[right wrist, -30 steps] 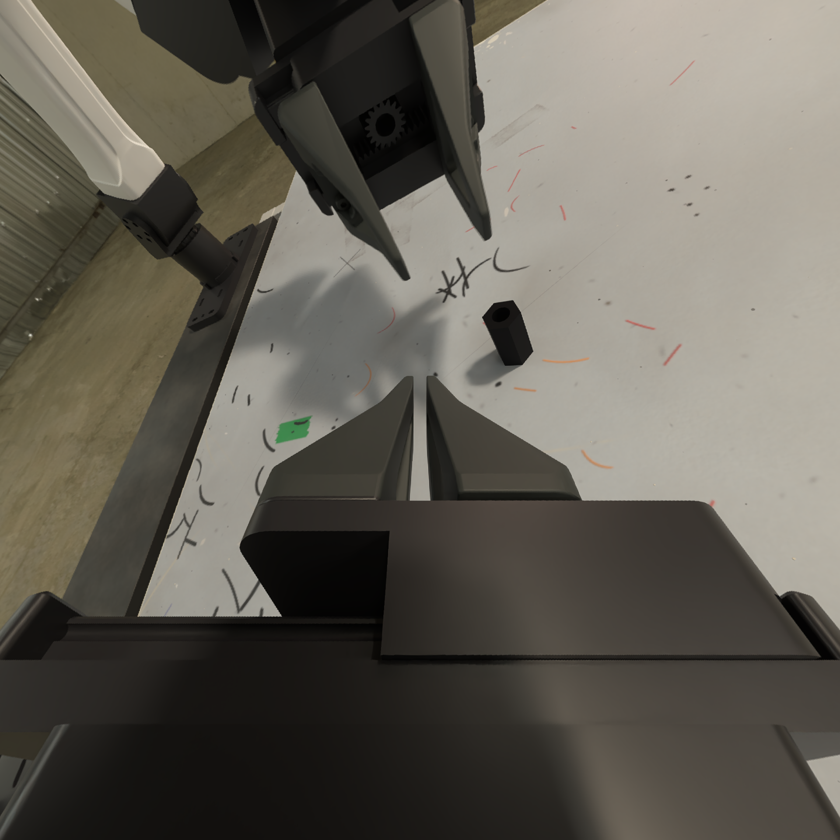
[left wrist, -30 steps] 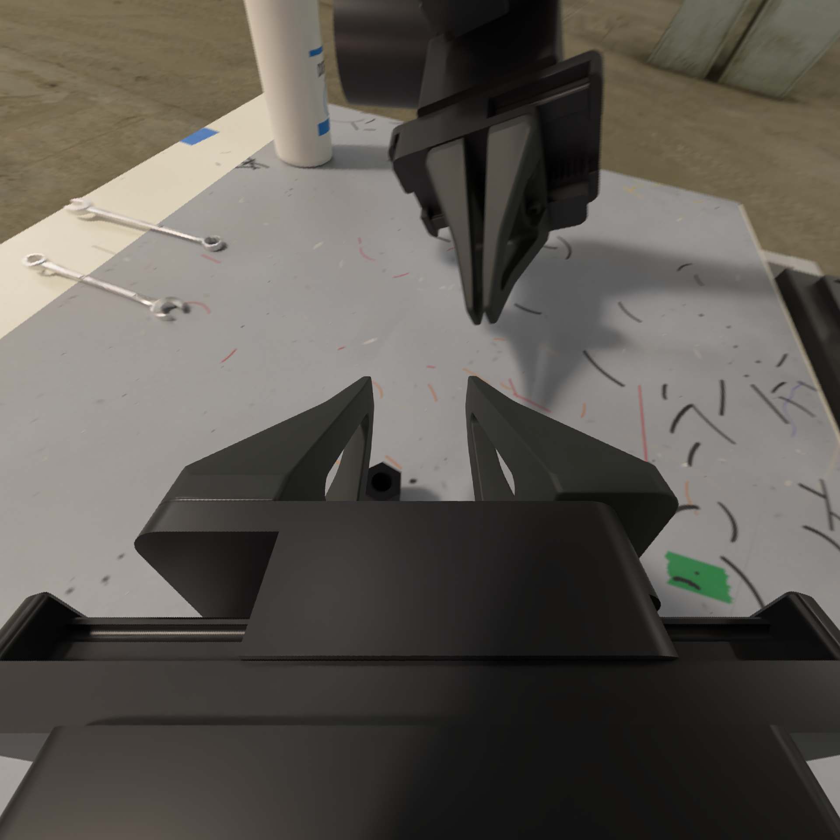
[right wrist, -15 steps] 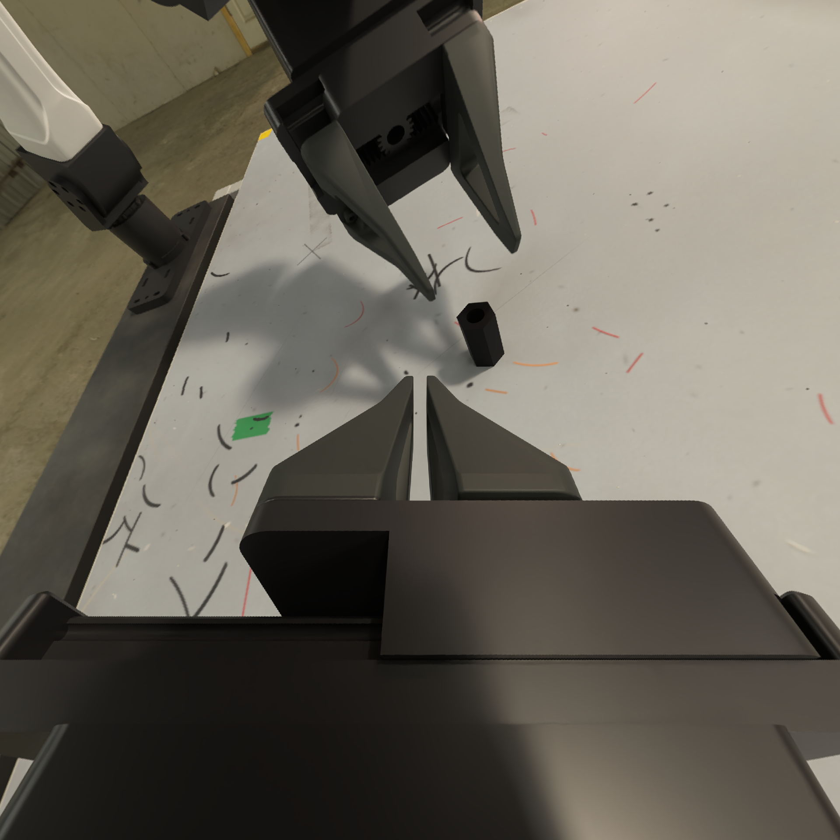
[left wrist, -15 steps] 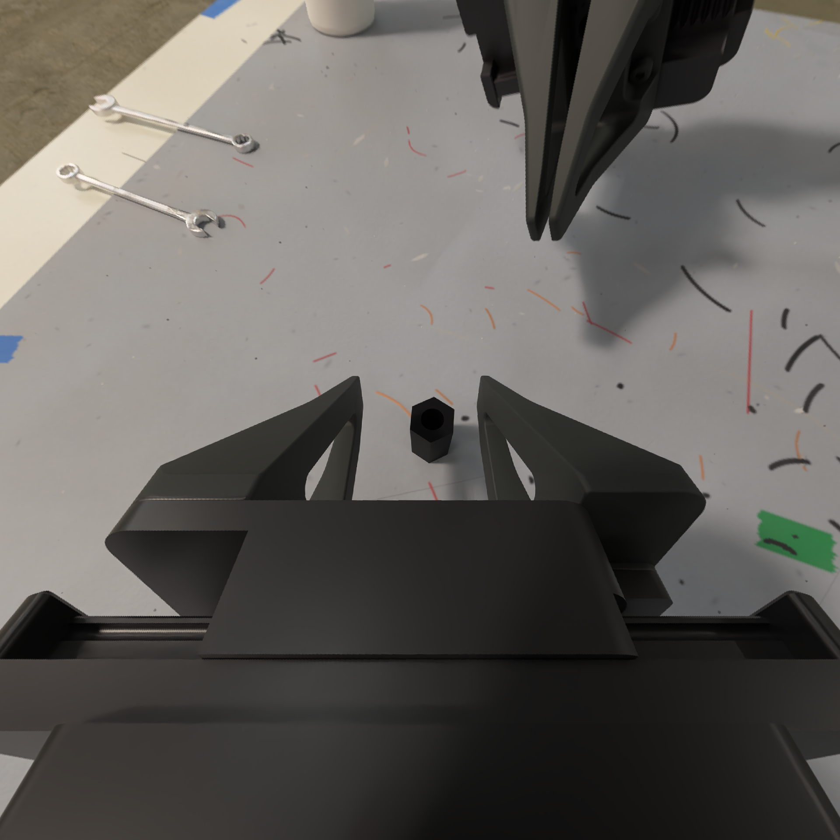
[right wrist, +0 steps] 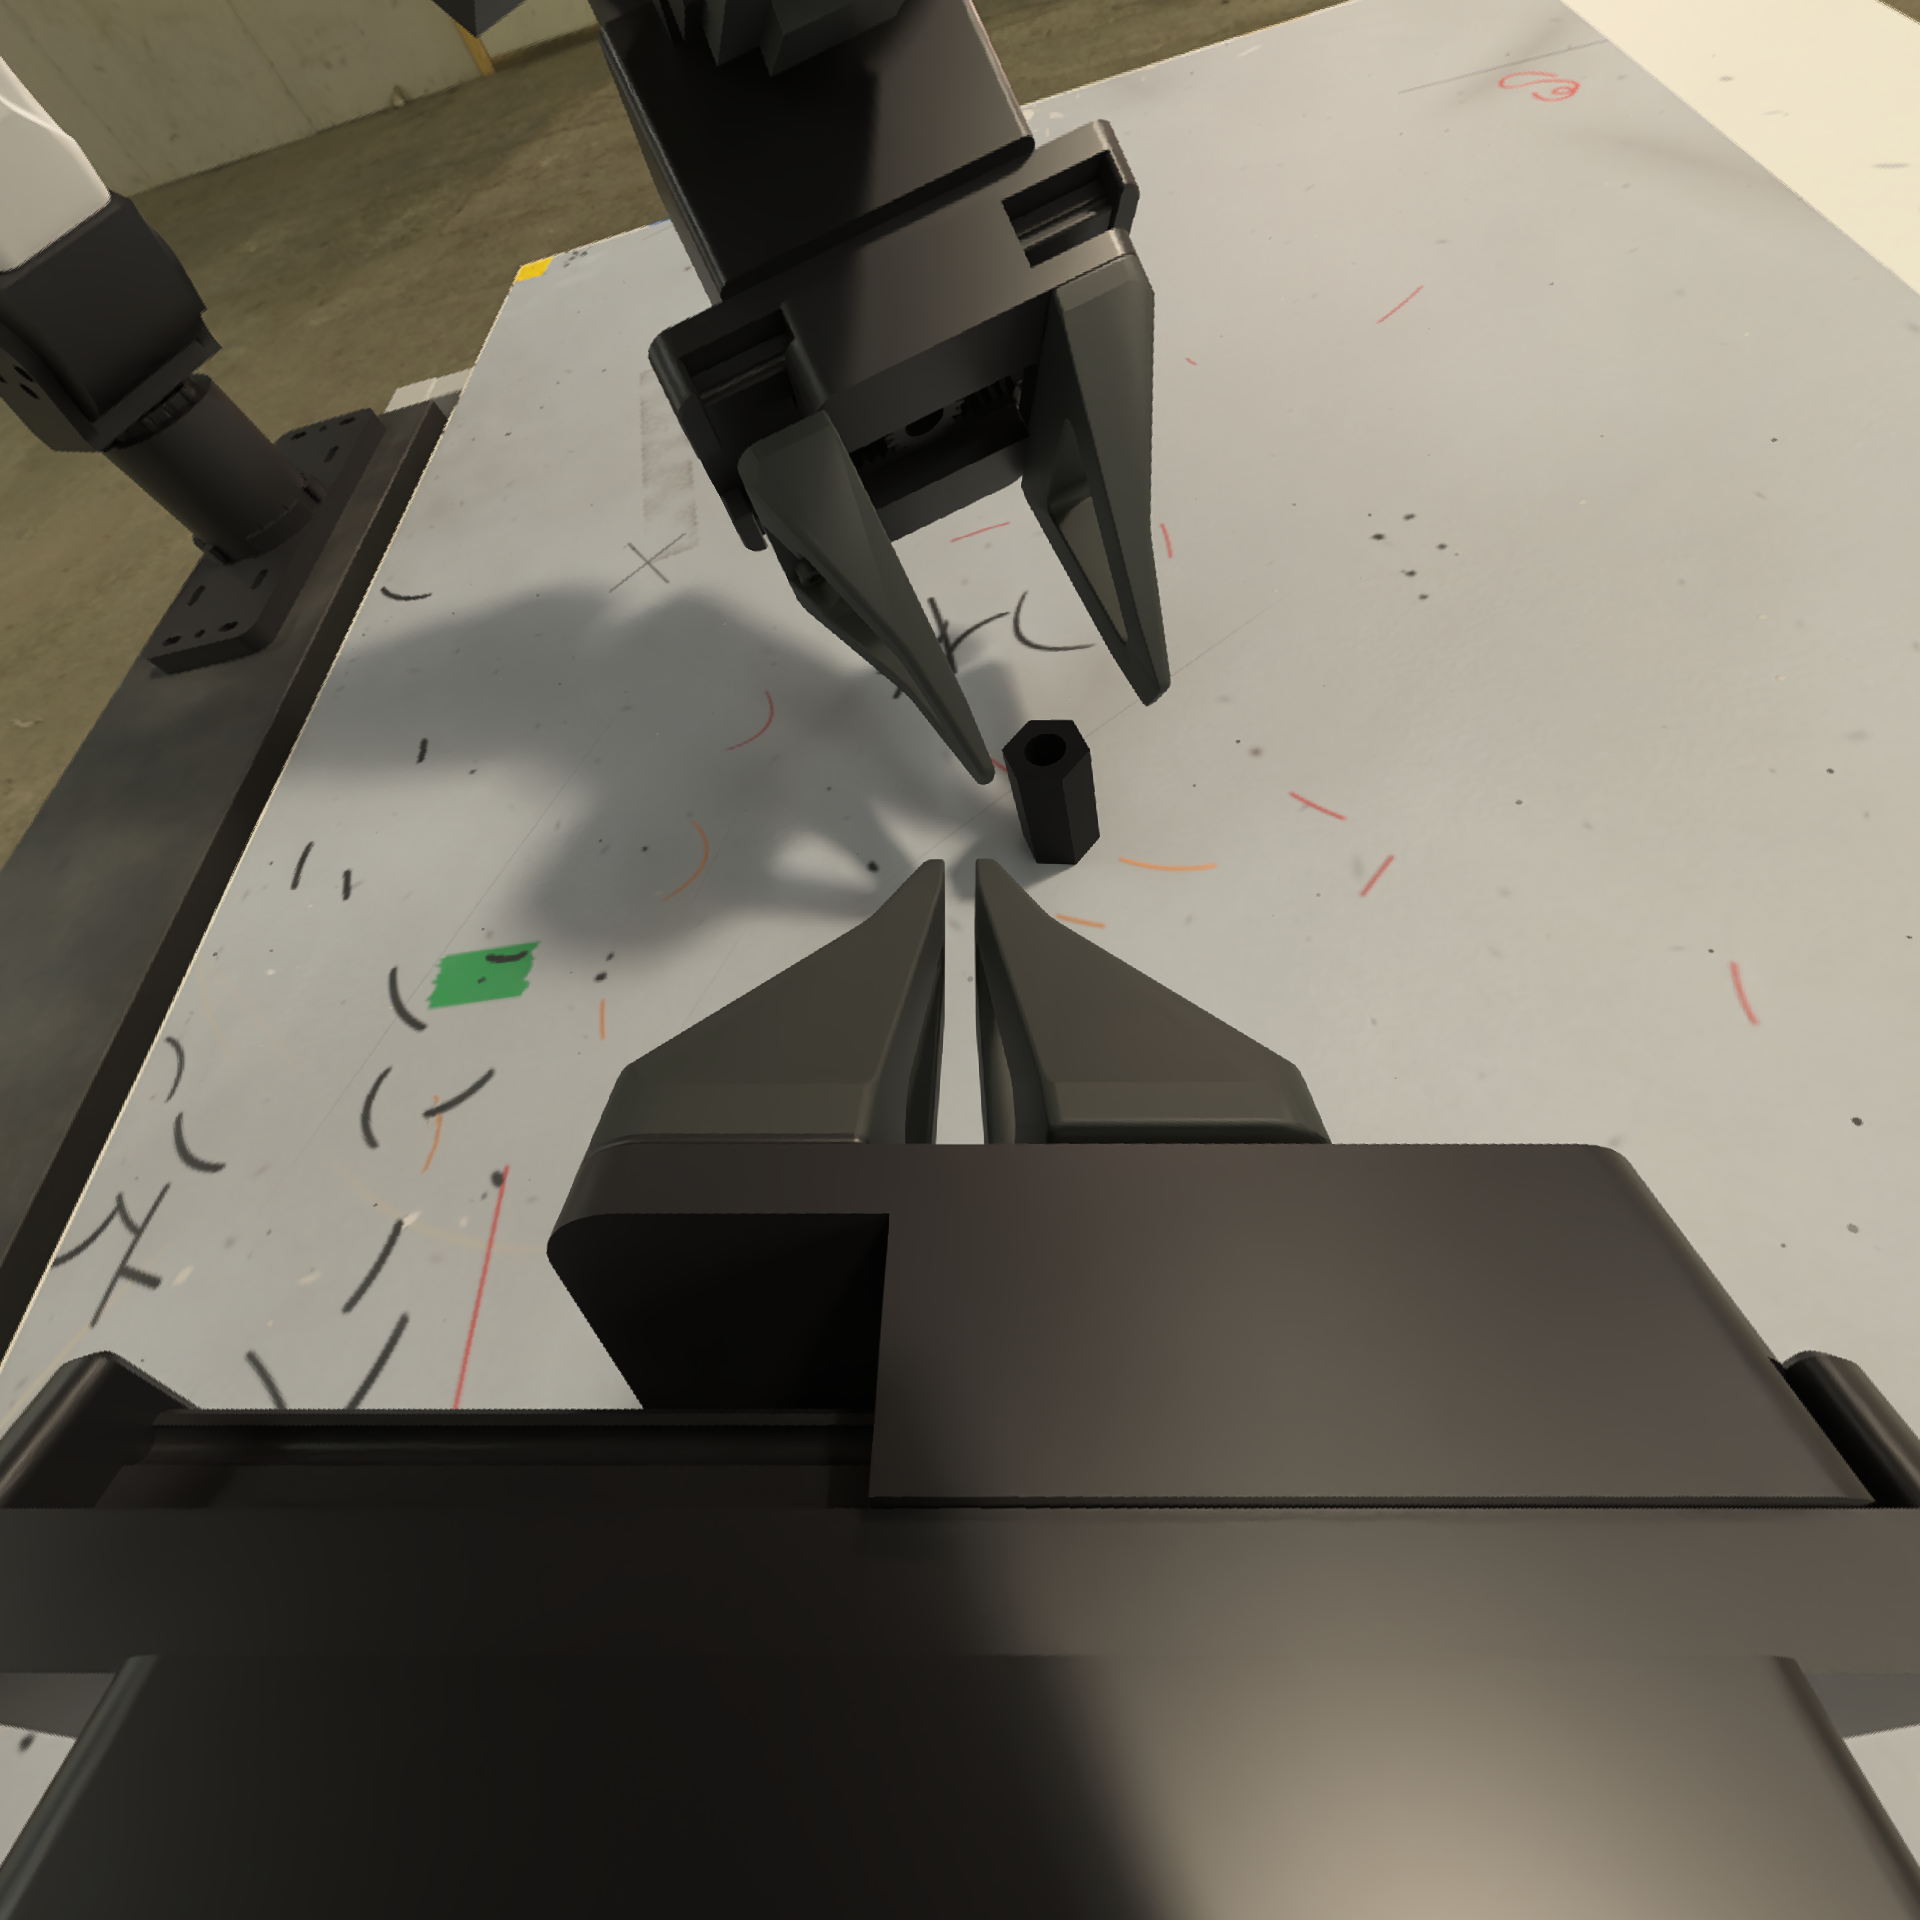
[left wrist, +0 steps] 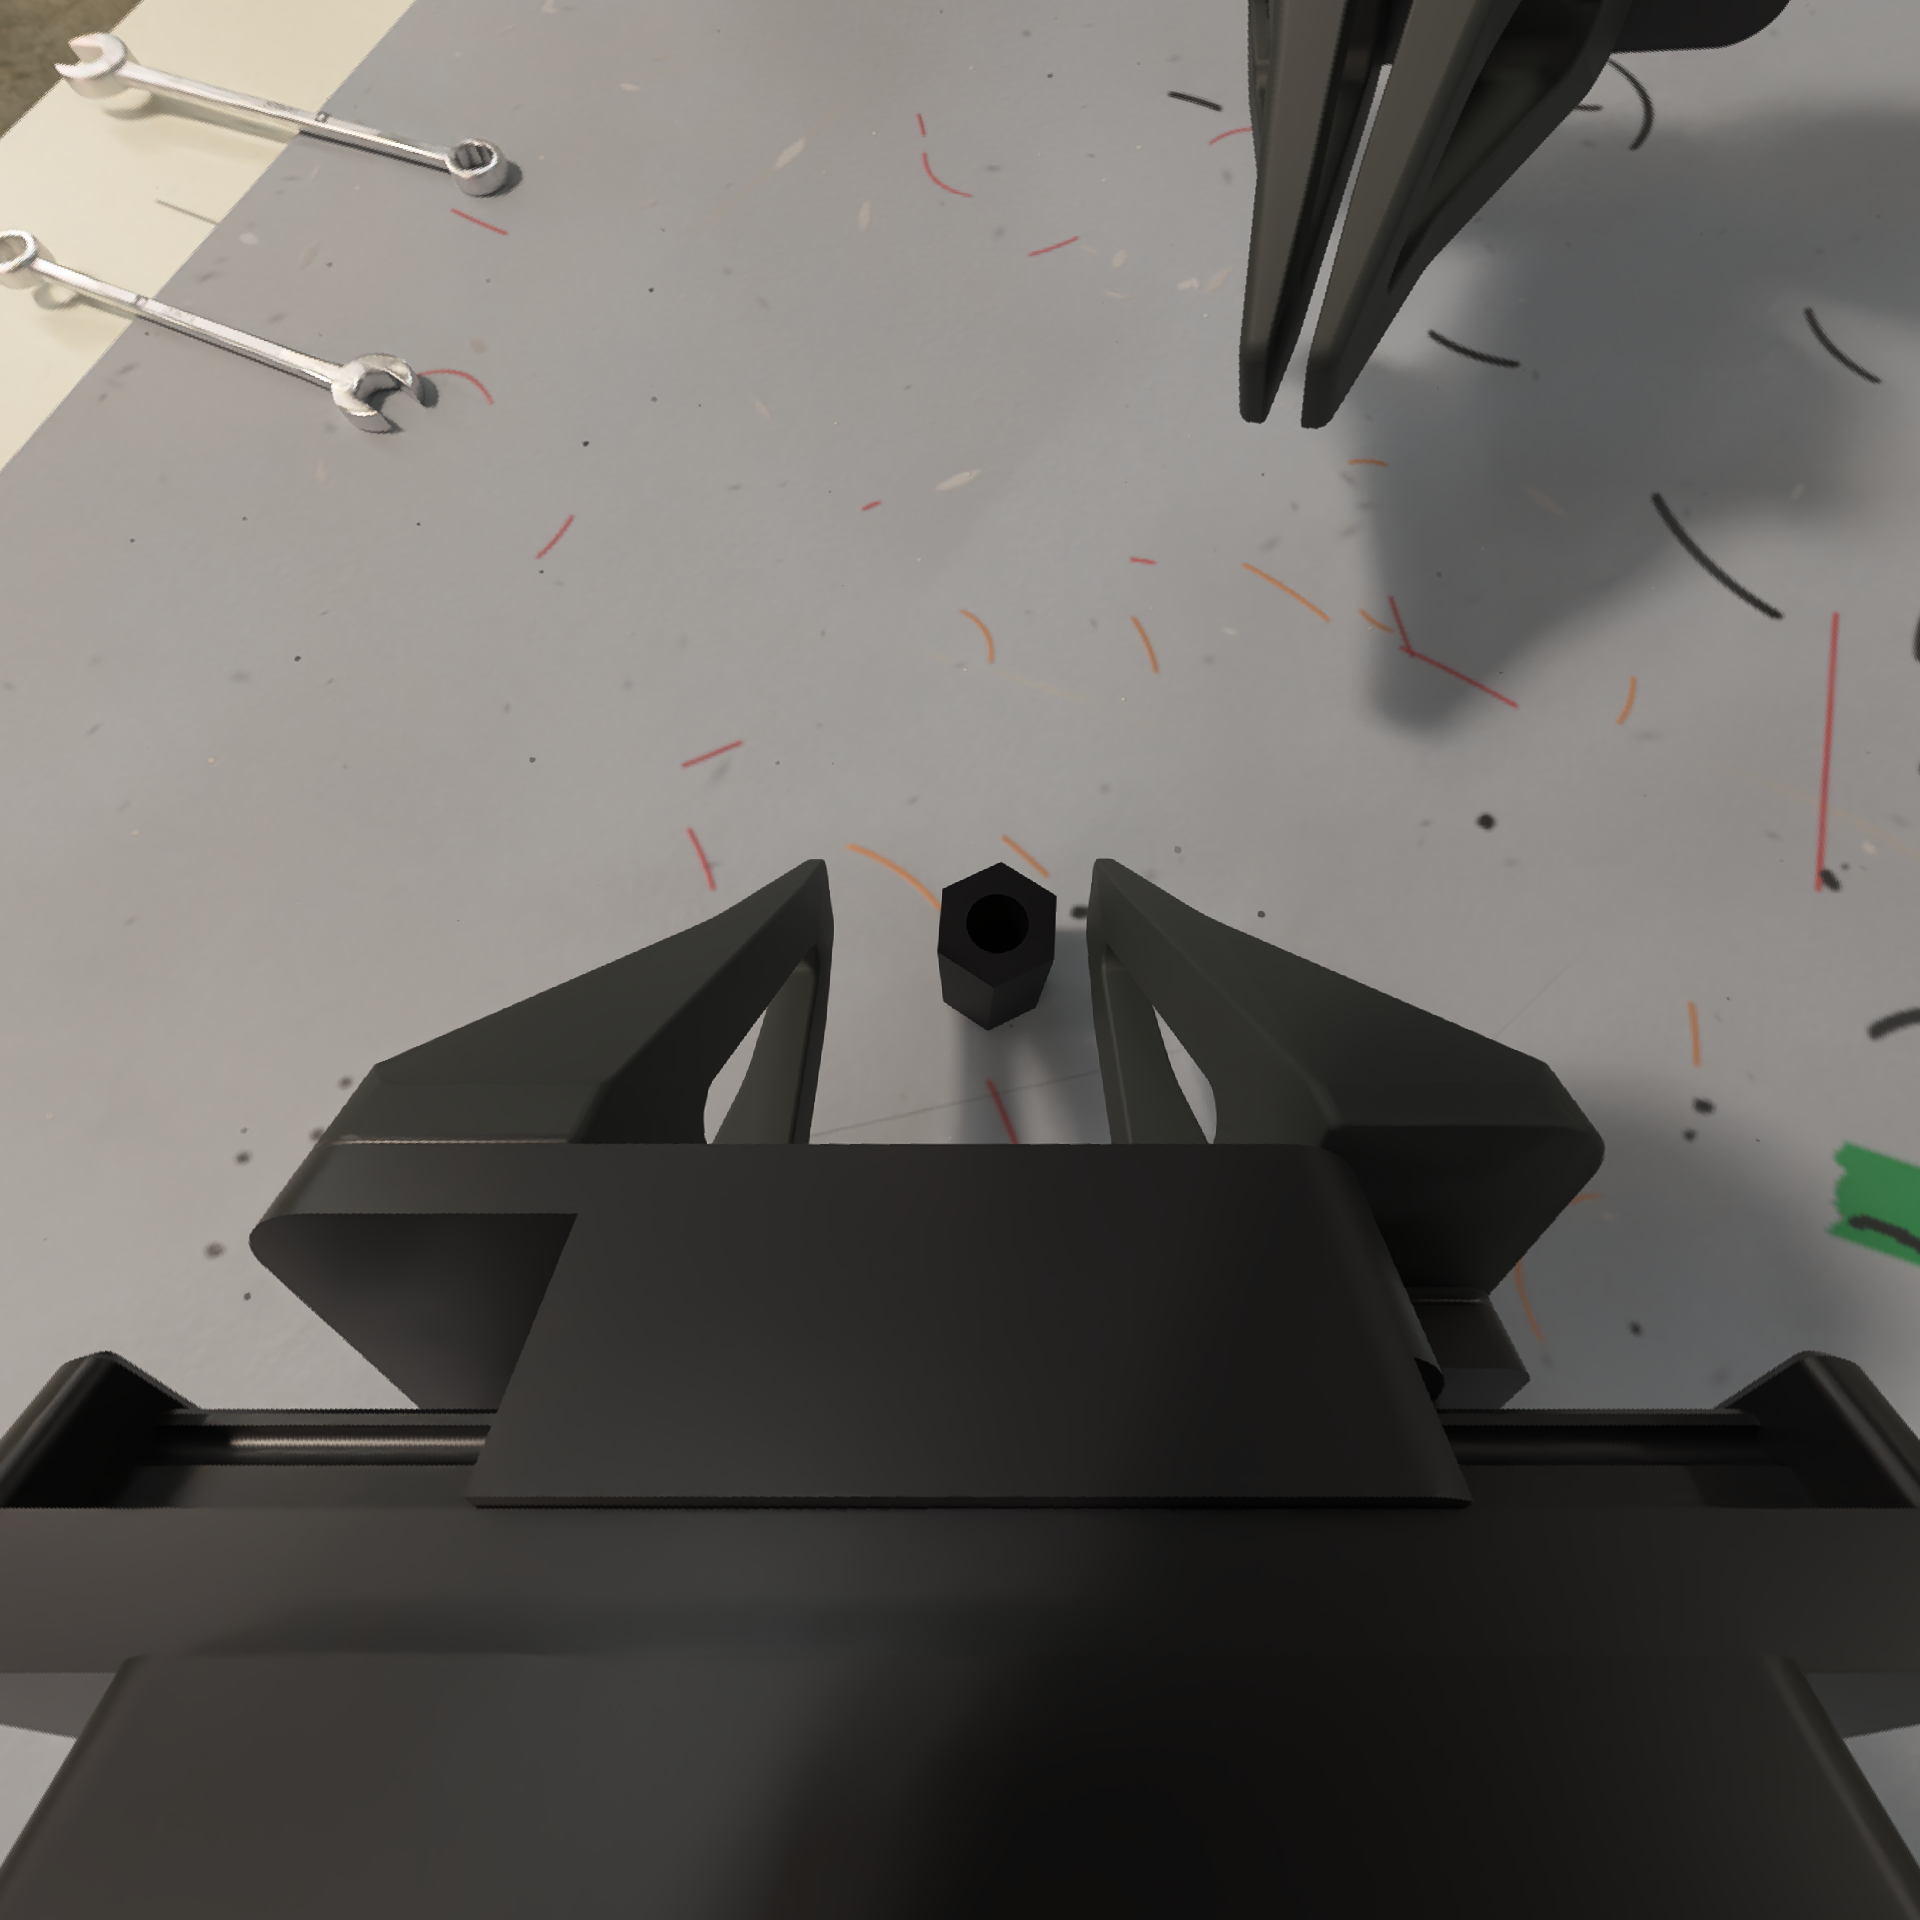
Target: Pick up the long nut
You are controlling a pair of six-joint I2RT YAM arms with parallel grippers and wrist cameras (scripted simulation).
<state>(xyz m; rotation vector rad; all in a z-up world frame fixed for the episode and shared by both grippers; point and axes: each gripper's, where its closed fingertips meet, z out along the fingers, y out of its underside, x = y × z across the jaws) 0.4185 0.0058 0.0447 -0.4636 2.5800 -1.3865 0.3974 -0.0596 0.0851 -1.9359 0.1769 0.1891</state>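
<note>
A grey table fills both views, with many small red, orange and black marks on it and a brown floor past its far edge. A bit of green tape sticks to it.

The nut is small, black and six-sided. It stands upright on the table with its hole facing up. Standing like this, its flat sides are easy to pinch from two sides.

The left gripper is above the nut, and its two fingers are spread wide. In the left wrist view the nut sits right in the gap between them, with bare table on each side, so neither finger touches it. In the right wrist view the finger tips are still higher than the nut's top. I think the gap is kept wide so the fingers can slide down past the nut without knocking it over. The next step is likely to go lower and then squeeze.

The right gripper has its fingers pressed nearly together and holds nothing. It hangs near the nut but off to one side, likely to stay out of the way.

Two shiny wrenches lie far off to the left, near the table's pale edge. They are well apart from the nut.
</note>
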